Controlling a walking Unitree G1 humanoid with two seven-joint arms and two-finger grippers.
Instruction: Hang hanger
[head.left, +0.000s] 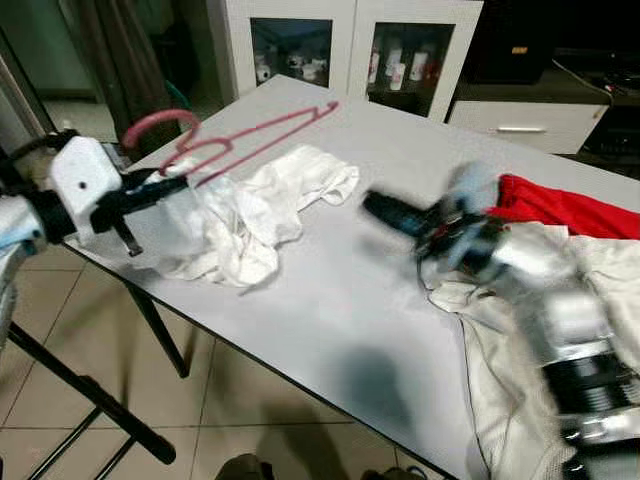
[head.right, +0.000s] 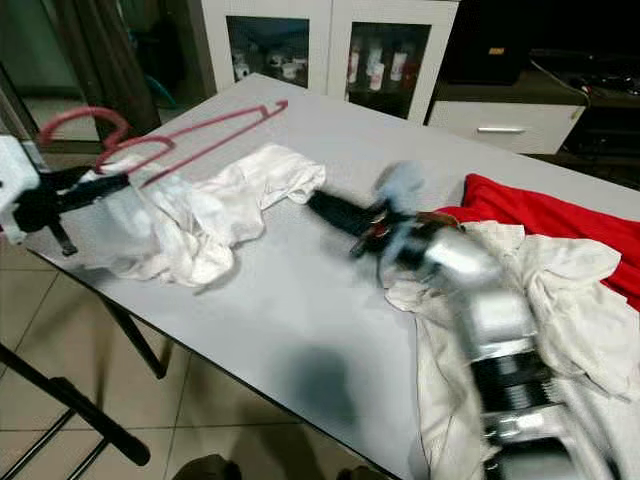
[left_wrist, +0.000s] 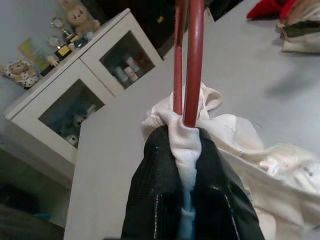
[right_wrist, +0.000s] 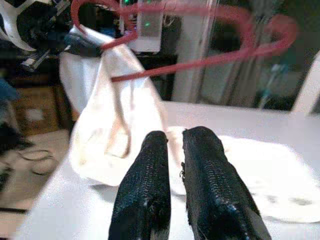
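1 red hanger (head.left: 240, 140), lifted over the table's left corner w/ 1 white garment (head.left: 250, 215) draped from it. 1 grey table (head.left: 330, 300). 1 red cloth (head.left: 565, 208) at the table's right edge, 1 more white garment (head.right: 540, 290) heaped at the right-front edge, so 2 white pieces, 1 red. 2 grippers: left gripper (left_wrist: 186, 145), right gripper (right_wrist: 172, 137). 1 white cabinet (head.left: 350, 15) behind w/ 2 glass doors, several small bottles inside, too blurred to count
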